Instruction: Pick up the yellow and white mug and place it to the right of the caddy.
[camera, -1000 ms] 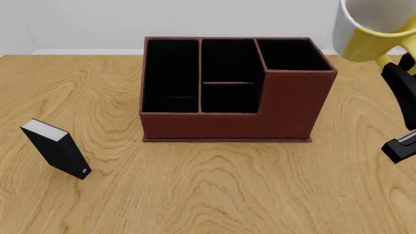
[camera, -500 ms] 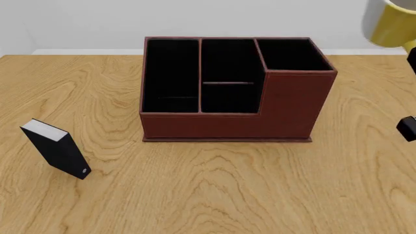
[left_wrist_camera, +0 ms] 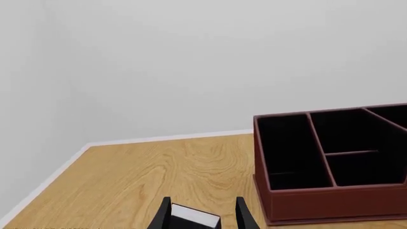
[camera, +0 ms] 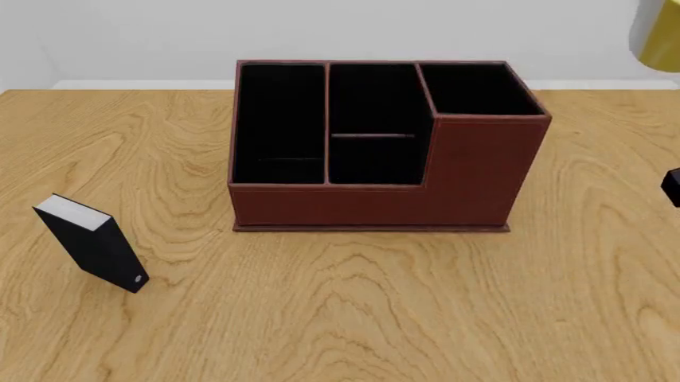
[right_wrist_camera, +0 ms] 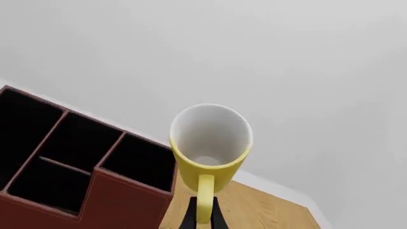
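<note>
The yellow and white mug [right_wrist_camera: 210,143] hangs in the air, tilted so its white inside faces the right wrist camera. My right gripper [right_wrist_camera: 203,215] is shut on its yellow loop handle [right_wrist_camera: 205,195]. In the front view only a yellow sliver of the mug [camera: 658,36] shows at the top right edge, high above the table and right of the caddy [camera: 388,143]. The red-brown caddy [right_wrist_camera: 76,171] stands mid-table, its taller compartment at the right. My left gripper [left_wrist_camera: 203,210] is open, off to the caddy's [left_wrist_camera: 330,162] left, holding nothing.
A small black slab-like box [camera: 94,243] with a white top stands tilted near the table's left front; its top [left_wrist_camera: 194,218] shows between the left fingers, lower down. A dark piece of the right arm [camera: 671,187] pokes in at the right edge.
The right gripper has carried the mug further right and up, so it has nearly left the front view. The caddy and the black box have not moved.
</note>
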